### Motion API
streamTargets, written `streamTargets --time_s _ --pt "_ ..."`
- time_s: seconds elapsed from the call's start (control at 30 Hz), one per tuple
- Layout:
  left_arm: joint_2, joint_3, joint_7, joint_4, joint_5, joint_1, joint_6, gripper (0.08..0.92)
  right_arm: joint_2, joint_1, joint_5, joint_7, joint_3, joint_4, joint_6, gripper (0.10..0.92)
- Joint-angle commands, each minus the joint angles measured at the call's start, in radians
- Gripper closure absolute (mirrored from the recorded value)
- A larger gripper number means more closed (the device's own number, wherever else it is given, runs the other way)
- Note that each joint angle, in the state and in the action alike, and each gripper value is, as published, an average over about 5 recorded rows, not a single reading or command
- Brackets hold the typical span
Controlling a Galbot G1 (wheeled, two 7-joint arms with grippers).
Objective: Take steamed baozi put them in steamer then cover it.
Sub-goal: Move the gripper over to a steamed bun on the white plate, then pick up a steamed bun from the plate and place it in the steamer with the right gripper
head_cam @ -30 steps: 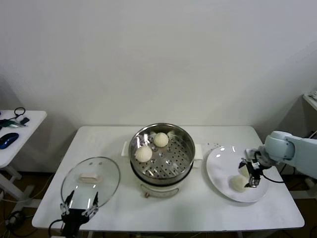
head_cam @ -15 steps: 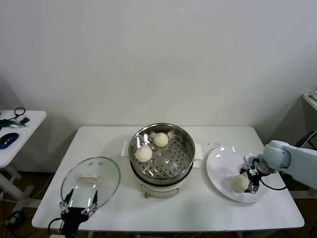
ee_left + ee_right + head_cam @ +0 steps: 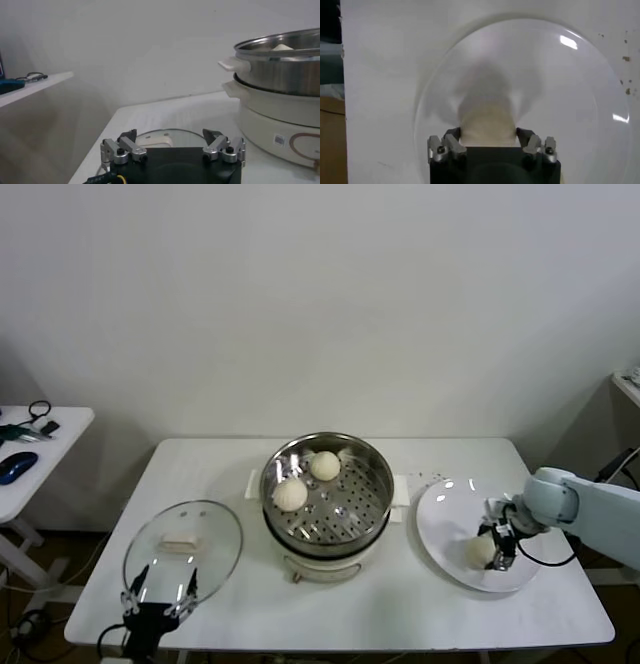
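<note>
The right gripper [image 3: 497,547] is down on the white plate [image 3: 445,514], which sits just to the right of the steamer, and its two fingers [image 3: 452,142] bracket a cream-white baozi [image 3: 487,120] on either side. The wrist view shows the bun filling the gap between them, the pads at or very near its flanks, though whether they already press into the dough cannot be told, so a firm grip cannot be claimed. This is not the only bun on the plate; the other is mostly hidden by the gripper. The steamer [image 3: 375,474], a shiny steel pot on a white base, stands in the middle of the white table [image 3: 420,604] with its top open. Two baozi already rest on its perforated tray: one [image 3: 324,465] toward the back, one [image 3: 290,494] just left of centre. To the left of the steamer the glass lid [image 3: 183,549] lies flat on the table, well apart from the pot. The left gripper [image 3: 158,596] hangs at the table's front edge just in front of that lid, fingers spread wide and empty, waiting. By this reckoning the task is roughly half done: two buns are loaded, one bun on the plate is being picked up and must be carried over to the steamer, as must the other, and last of all the lid must be lifted and set on top.
</note>
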Motion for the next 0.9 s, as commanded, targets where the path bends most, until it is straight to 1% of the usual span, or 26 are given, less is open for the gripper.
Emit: streamTargets --time_s 0.03,0.13,0.23,0.33,0.43,0.53,0.6,0.7,0.83,0.9 --pt "-0.001 0.001 0.000 -0.001 0.001 0.001 -0.001 0.177 0.006 0.086 0.006 -0.034 -0.042 -0.002 0.018 0.321" --pt "-0.004 0.004 0.000 -0.002 0.003 0.002 -0.002 0.177 0.017 0.172 0.002 -0.063 -0.087 0.004 0.047 0.343" --pt "-0.004 0.005 0.000 -0.005 0.004 0.004 -0.002 0.177 0.039 0.305 -0.001 -0.109 -0.150 0.010 0.107 0.353" --pt "-0.003 0.002 0.000 -0.009 0.003 0.004 -0.001 0.177 0.096 0.521 0.006 -0.168 -0.263 0.014 0.238 0.355" --pt "0.000 0.001 0.000 -0.012 0.002 0.005 0.000 0.177 0.179 0.737 0.033 -0.201 -0.374 0.021 0.400 0.355" --pt "0.002 0.004 0.000 -0.014 0.004 0.006 0.000 0.177 0.275 0.901 0.061 -0.218 -0.401 0.051 0.519 0.355" --pt "0.001 0.007 -0.001 -0.015 0.005 0.007 -0.001 0.177 0.323 0.960 0.067 -0.218 -0.376 0.103 0.551 0.357" --pt "0.000 0.011 -0.001 -0.018 0.008 0.008 -0.001 0.177 0.368 0.988 0.046 -0.197 -0.316 0.230 0.557 0.365" --pt "-0.001 0.010 -0.001 -0.027 0.008 0.012 -0.002 0.177 0.410 0.959 -0.034 -0.155 -0.261 0.419 0.552 0.376" --pt "0.000 0.006 -0.001 -0.031 0.006 0.015 -0.002 0.177 0.428 0.928 -0.082 -0.137 -0.245 0.485 0.548 0.379"
